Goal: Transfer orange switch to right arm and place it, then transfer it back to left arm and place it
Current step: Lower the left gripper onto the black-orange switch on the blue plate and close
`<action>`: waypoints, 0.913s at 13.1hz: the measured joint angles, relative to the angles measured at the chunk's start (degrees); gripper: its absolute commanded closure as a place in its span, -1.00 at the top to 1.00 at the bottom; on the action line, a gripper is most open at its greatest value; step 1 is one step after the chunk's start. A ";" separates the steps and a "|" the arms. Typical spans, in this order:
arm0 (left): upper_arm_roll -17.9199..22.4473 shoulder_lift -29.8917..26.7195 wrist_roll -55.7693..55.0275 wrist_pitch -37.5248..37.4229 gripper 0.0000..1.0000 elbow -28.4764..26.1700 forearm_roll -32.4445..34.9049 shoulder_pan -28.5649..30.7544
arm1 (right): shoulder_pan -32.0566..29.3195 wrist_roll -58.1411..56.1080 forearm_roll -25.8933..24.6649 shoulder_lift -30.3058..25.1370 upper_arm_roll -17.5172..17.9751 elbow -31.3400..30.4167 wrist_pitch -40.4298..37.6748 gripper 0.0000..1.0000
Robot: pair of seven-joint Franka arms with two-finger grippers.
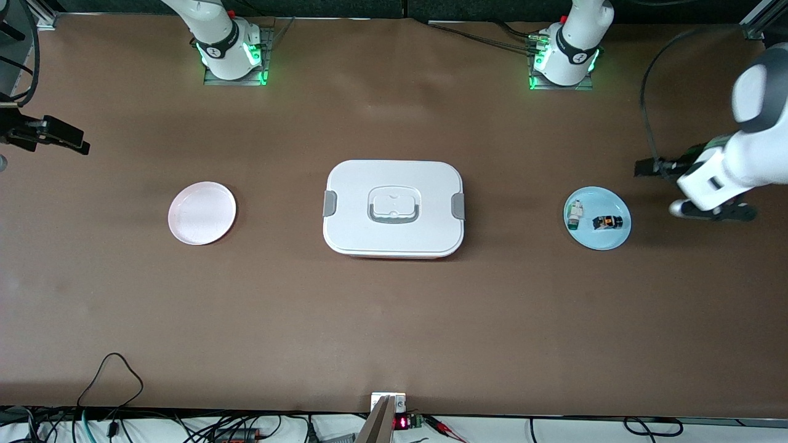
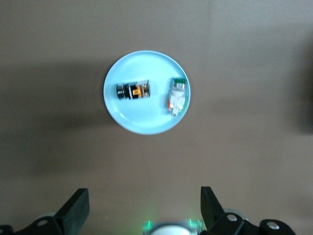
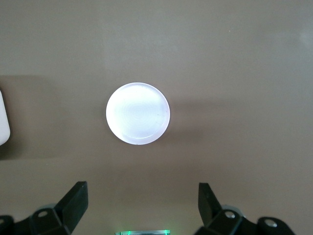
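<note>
The orange switch (image 1: 607, 222) is lying on its side in the pale blue plate (image 1: 597, 240), at about three o'clock from the plate's centre as the front view shows it, with the small white component with a green end (image 1: 575, 215) lying apart from it at about nine o'clock. The left claw (image 2: 145, 208) is hanging released, fingers (image 2: 76, 208) spread wide and holding nothing, over bare table (image 1: 394, 320) at the left arm's end, with the blue plate just beside it toward the table's middle. The right claw (image 3: 142, 205) is likewise standing released and holding nothing, its black body showing at the front view's nine o'clock edge, above the table near the pink plate (image 1: 202, 213). The box (image 1: 394, 208) is sitting lidded at the table's centre, between the two plates and well apart from each.
</note>
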 measured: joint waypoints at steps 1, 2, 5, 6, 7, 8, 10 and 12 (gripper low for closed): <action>0.00 0.14 -0.63 4.93 1.00 -3.76 0.01 0.00 | 0.02 0.00 0.00 0.06 0.01 0.00 0.00 1.00; 0.00 0.27 -1.12 9.34 1.00 -7.24 0.01 0.00 | 0.04 0.00 0.00 0.06 0.01 0.03 0.00 1.00; 0.02 1.27 -1.98 19.98 1.00 -14.88 0.01 0.07 | -0.04 0.00 0.00 0.05 -0.01 0.99 0.00 1.00; 0.02 1.94 -2.24 23.90 1.00 -16.72 0.01 0.37 | -0.07 0.00 0.00 0.05 -0.04 1.30 0.00 1.00; 0.03 3.01 -2.26 28.54 1.00 -18.54 0.02 0.82 | -0.07 0.00 0.00 0.05 -0.05 1.48 0.00 1.00; 0.03 4.23 -2.26 32.39 1.00 -19.95 0.02 1.25 | -0.04 0.00 0.00 0.05 -0.04 1.51 0.00 1.00; 0.04 6.42 -2.21 35.98 1.00 -20.90 0.02 1.89 | 0.00 0.00 0.00 0.06 0.00 1.50 0.00 1.00; 0.04 7.76 -2.21 37.94 1.00 -20.90 0.04 2.29 | 0.00 -0.01 0.00 0.08 0.00 1.51 -0.01 1.00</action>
